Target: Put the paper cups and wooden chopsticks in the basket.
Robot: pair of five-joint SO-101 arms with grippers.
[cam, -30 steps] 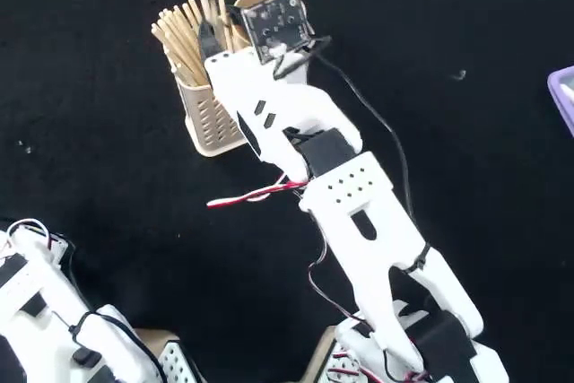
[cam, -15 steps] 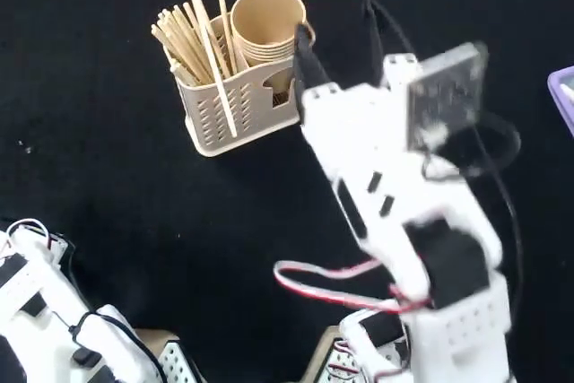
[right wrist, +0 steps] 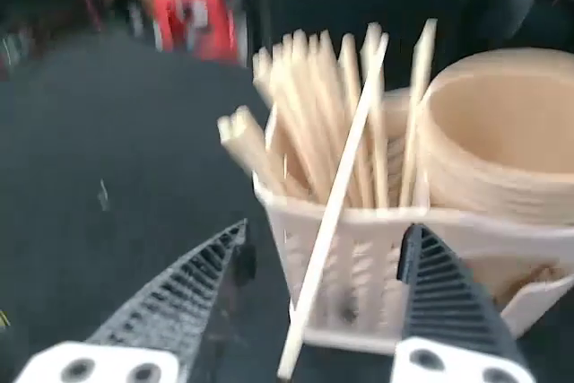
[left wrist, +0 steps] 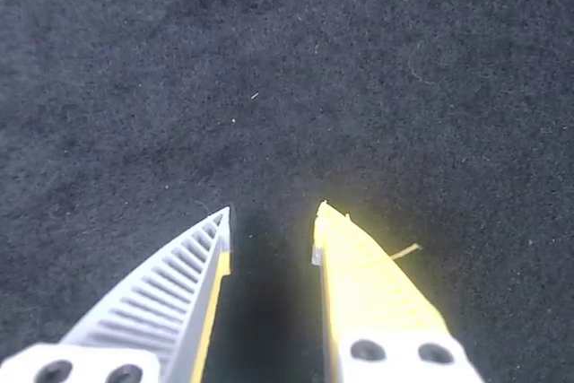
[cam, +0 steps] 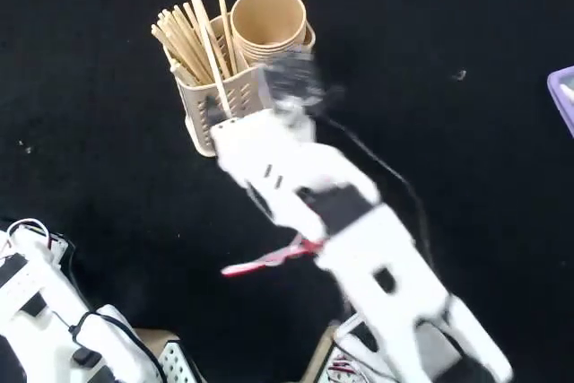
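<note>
Right gripper (right wrist: pixel 327 230) swung back from 1 o'clock to basket (cam: pixel 235 96) at 11 o'clock on desk (cam: pixel 466 150), fingers wide astride one chopstick (cam: pixel 213 65) leaning outside its wall, likely the last to tuck in; paper cups (cam: pixel 267 15) already inside

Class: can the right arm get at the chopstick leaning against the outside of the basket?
Probably yes: the right gripper is open facing the basket, and the leaning chopstick lines up between its fingers with nothing in front.
</note>
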